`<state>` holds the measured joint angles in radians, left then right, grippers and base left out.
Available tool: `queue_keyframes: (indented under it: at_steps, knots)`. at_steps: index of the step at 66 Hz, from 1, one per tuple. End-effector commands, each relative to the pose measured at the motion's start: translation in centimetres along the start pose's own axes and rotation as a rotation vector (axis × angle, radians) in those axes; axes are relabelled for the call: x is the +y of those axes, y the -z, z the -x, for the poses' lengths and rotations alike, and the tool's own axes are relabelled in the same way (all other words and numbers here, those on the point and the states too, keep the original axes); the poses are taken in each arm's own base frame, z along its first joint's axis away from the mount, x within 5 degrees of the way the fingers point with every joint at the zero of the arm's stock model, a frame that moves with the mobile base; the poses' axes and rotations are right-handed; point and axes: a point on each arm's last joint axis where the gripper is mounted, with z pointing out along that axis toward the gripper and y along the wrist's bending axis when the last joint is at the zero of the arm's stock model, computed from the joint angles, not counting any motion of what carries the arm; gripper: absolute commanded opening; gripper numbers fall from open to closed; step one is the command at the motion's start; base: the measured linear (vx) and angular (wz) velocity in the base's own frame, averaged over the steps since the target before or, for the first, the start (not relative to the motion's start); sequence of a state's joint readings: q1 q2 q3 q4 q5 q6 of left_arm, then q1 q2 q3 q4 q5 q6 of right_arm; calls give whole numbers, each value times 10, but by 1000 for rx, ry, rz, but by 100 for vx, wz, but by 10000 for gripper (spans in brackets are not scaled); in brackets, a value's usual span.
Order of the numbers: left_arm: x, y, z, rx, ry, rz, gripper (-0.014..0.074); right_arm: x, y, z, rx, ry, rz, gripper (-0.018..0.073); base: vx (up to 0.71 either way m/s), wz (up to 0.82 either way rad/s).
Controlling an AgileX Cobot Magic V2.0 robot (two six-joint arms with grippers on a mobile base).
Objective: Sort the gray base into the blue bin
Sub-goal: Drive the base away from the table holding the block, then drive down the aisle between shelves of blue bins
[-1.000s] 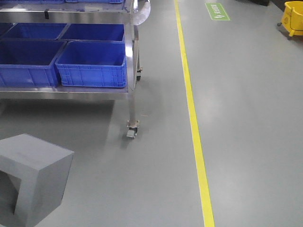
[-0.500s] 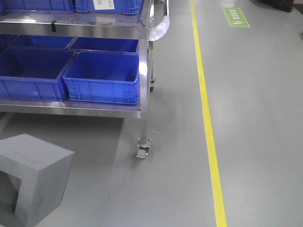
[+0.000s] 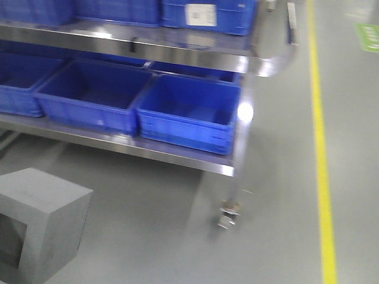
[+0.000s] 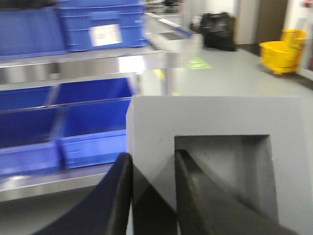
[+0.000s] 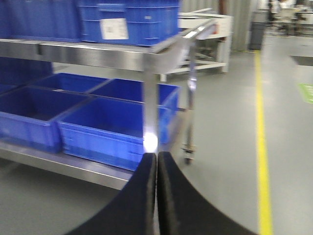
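Left end effector [image 4: 151, 164] grips the gray base [image 4: 215, 117] by one recess wall, near left. Right end effector [image 5: 156, 161] is pinched closed, empty. The blue bin [image 3: 183, 133] sits far on the lower steel worktop [image 3: 177, 157]. The white label [image 3: 200, 15] on an upper bin [image 3: 234, 21] is blurred, unreadable.

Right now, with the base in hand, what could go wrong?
The left gripper pinches only one wall of the base; it could pivot or slip.
The bin sits under the steel shelf; the base may hit that edge going in.
The cart has a caster; a bump might roll it.
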<state>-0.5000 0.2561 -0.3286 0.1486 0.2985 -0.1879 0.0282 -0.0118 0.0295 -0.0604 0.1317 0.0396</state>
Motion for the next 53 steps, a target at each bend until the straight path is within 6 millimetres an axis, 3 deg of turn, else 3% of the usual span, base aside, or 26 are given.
queue_keyframes:
  at_steps: [1, 53]
  knots:
    - [-2, 2, 19, -132, 8, -25, -6, 0, 0, 2, -70, 13, -1, -9, 30, 78]
    - [-2, 2, 19, -131, 8, -25, -6, 0, 0, 2, -70, 13, -1, -9, 24, 81]
